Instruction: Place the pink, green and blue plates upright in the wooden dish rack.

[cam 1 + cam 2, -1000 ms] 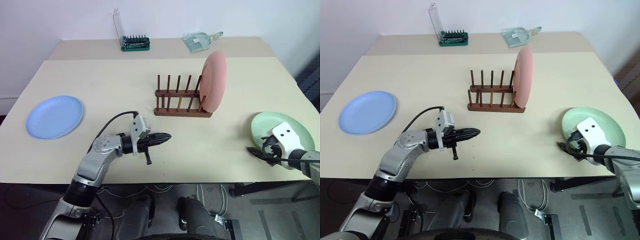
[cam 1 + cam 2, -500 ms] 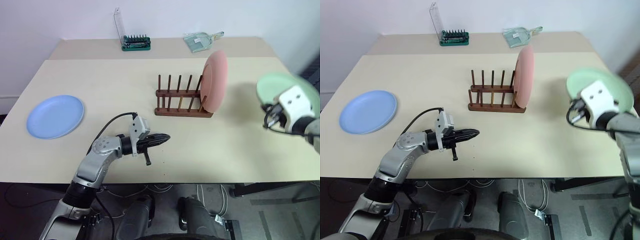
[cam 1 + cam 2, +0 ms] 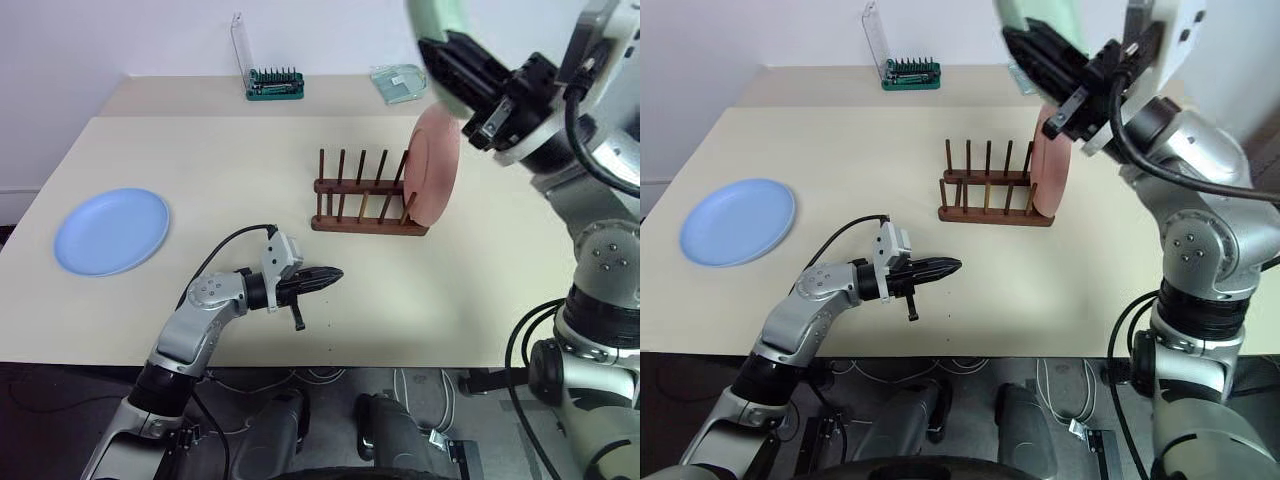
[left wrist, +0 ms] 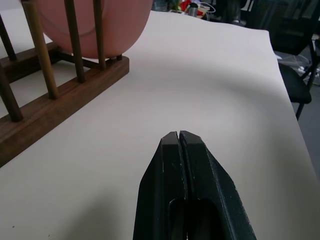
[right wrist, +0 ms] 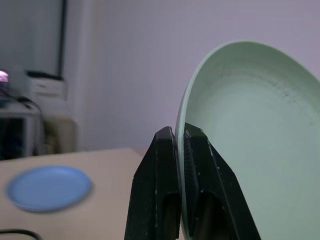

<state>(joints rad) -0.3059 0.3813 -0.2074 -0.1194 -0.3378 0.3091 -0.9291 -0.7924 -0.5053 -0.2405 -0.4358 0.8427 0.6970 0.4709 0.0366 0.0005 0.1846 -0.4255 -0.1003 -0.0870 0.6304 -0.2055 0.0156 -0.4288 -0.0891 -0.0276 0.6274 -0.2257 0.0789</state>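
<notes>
A tan table (image 3: 200, 160) stands by a white wall, and the rack (image 3: 366, 200) sits in the middle of it. The pink plate (image 3: 436, 167) stands upright in the rack's right end slot. The right gripper (image 5: 179, 142) holds the green plate (image 5: 255, 150) by its rim, fingers pinched tight on it, high above the rack and a bit to its right. The plate is on edge, so it must come down and left into a free slot beside the pink one. The blue plate (image 3: 110, 230) lies flat far left of the rack. The left gripper (image 3: 325, 275), fingers together and holding nothing, hovers in front of the rack.
</notes>
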